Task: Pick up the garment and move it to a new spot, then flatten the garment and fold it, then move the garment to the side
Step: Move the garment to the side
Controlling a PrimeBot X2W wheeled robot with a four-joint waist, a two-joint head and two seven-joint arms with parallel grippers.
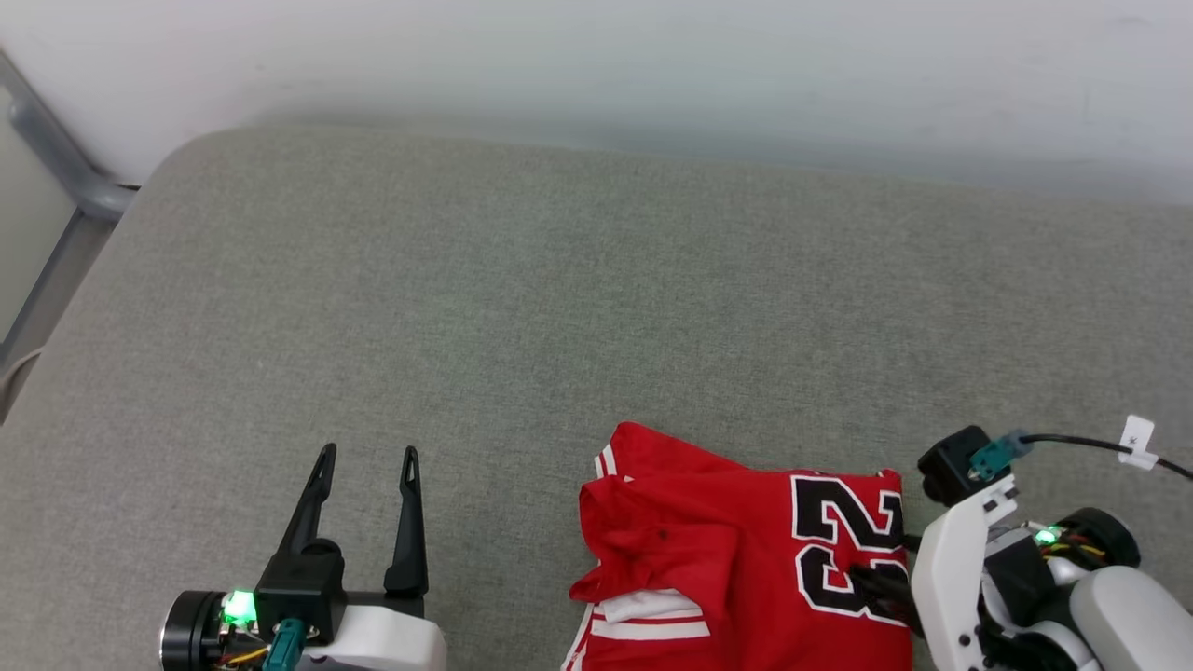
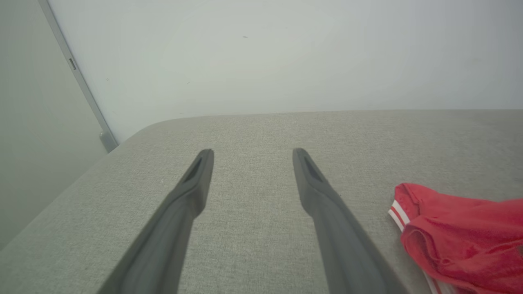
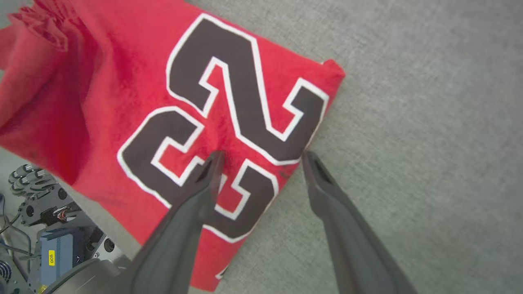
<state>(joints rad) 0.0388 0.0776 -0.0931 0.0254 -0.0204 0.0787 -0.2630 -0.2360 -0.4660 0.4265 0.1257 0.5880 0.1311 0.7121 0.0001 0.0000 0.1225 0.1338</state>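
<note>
Grey fabric bench (image 1: 559,280): folded garment (image 1: 708,550) edge sits between my right jaws, released. Left jaws released too, garment off right.

We read one clear marking: the number 23 (image 1: 850,545), in big black digits outlined in white, on the red garment (image 1: 690,540). In the head view it lies turned sideways; in the right wrist view it slants. A yellow sticker (image 3: 51,259) on grey equipment carries tiny characters, perhaps 008. A white tag (image 1: 1136,438) on a cable (image 1: 1072,440) is too small to read.
</note>
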